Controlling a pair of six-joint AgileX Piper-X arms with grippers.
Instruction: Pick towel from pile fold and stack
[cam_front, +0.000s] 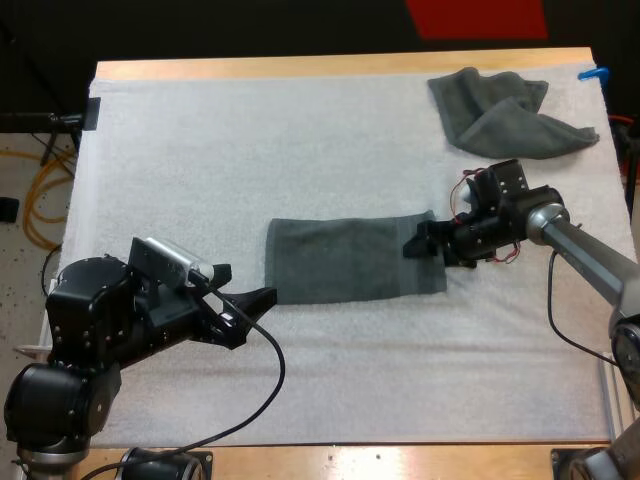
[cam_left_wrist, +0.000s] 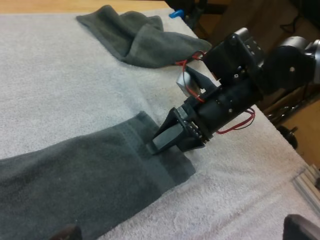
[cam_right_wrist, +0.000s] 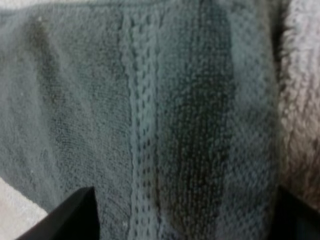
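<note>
A dark grey-green towel (cam_front: 350, 260) lies flat as a long rectangle in the middle of the white mat (cam_front: 200, 160). My right gripper (cam_front: 425, 250) is low over its right end, fingers apart above the woven band (cam_right_wrist: 145, 125); the left wrist view has that gripper at the towel's end (cam_left_wrist: 160, 142). My left gripper (cam_front: 247, 283) is high above the table, open, with its two fingertips (cam_left_wrist: 300, 227) wide apart and nothing between them. A crumpled towel (cam_front: 510, 115) sits at the mat's far right corner, also in the left wrist view (cam_left_wrist: 135, 35).
The table's wooden edge (cam_front: 330, 66) runs along the far side, close behind the crumpled towel. Bare mat stretches left of and in front of the flat towel.
</note>
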